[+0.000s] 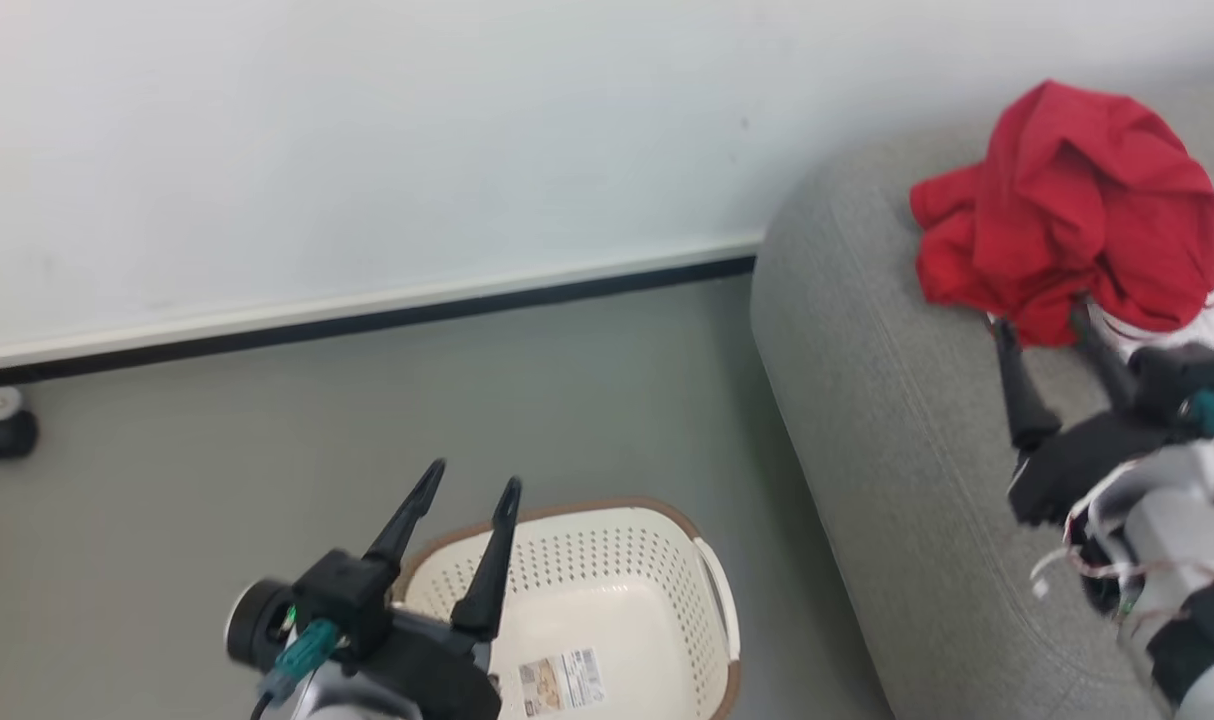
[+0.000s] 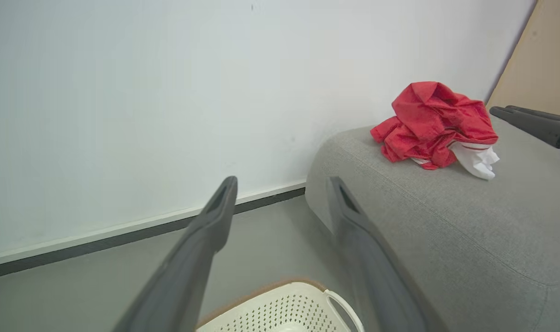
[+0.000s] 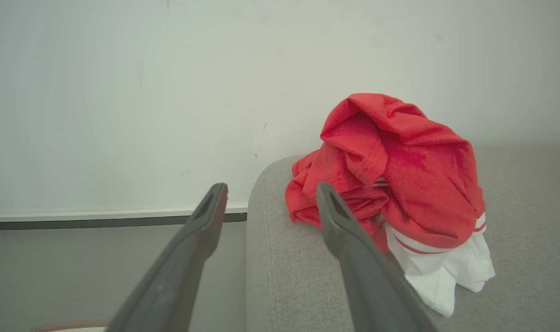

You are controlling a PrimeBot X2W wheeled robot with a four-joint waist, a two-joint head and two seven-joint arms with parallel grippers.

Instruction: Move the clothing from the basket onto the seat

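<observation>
Hovering my left gripper (image 1: 474, 477) at lower left of the head view, fingers spread, nothing between them, tips over the far rim of the laundry basket (image 1: 587, 560). Basket sits on the grey floor (image 1: 267, 520) at bottom centre, cream perforated wall, brown rim, barcode sticker (image 1: 560, 682) on its inside bottom.

Red clothing (image 1: 1067, 210) is bunched in one heap at upper right, lying on the grey sofa (image 1: 867, 400) near its rounded end; a white part with red stripes sticks out at the heap's lower right. My right gripper (image 1: 1039, 325) is at right, also spread wide and pinching nothing, tips right at the heap's lower edge; can't tell if they touch the fabric.

Left wrist view: left gripper (image 2: 282, 182) fingers apart, basket (image 2: 284, 304) rim at bottom, clothing (image 2: 432, 122) upper right on the sofa (image 2: 446, 221).

Right wrist view: right gripper (image 3: 271, 186) fingers apart, clothing (image 3: 400, 170) right of centre on the sofa (image 3: 289, 276), just beyond the right finger. White wall (image 1: 367, 150) behind, a black caster (image 1: 7, 435) at far left.
</observation>
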